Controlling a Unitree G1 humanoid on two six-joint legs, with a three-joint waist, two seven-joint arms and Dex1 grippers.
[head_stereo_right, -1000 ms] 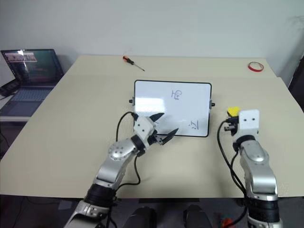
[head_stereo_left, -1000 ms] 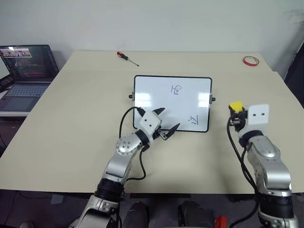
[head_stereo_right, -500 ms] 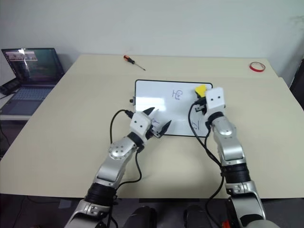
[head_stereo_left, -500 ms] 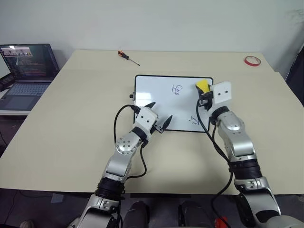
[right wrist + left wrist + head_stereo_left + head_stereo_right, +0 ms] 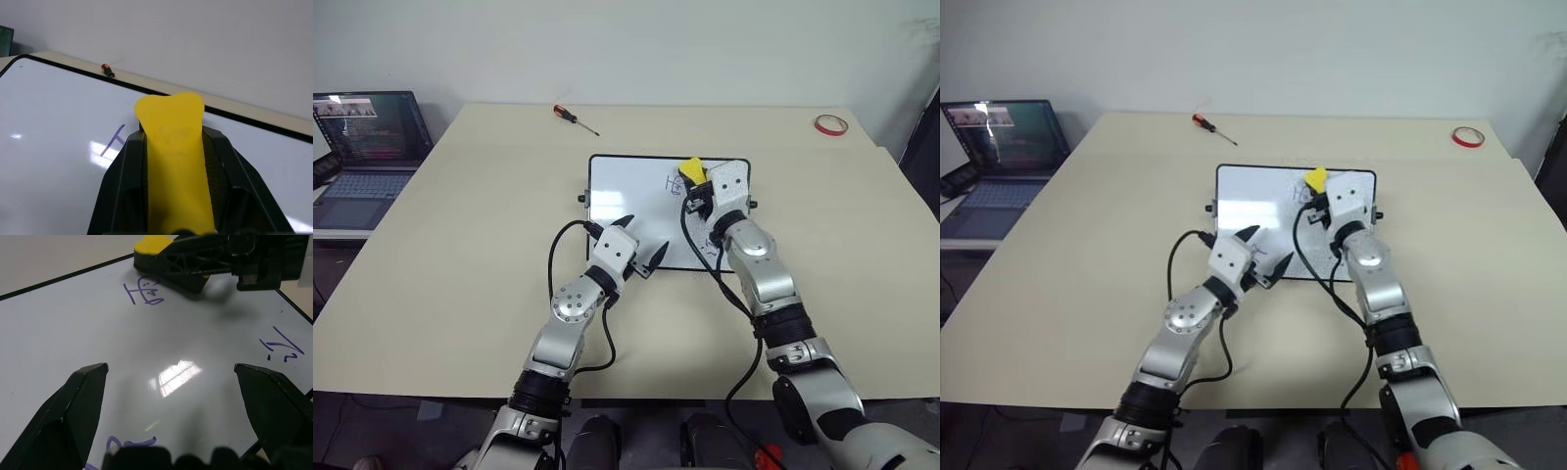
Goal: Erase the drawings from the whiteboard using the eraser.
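The whiteboard stands tilted in the middle of the table, black-framed. Three dark scribbles mark it. One drawing is near the far edge, one sits by the near right corner, and one lies under my left gripper. My right gripper is shut on the yellow eraser, which pokes out past the fingers right beside the far drawing. I cannot tell whether the eraser touches the board. My left gripper is open over the board's near edge, holding nothing.
An open laptop stands off the table's left side. A red-handled screwdriver lies at the far middle and a red tape ring at the far right corner. The beige tabletop surrounds the board.
My right arm swung left from beside the board's right edge to over its far middle, carrying the eraser. The left gripper stayed where it was, still open.
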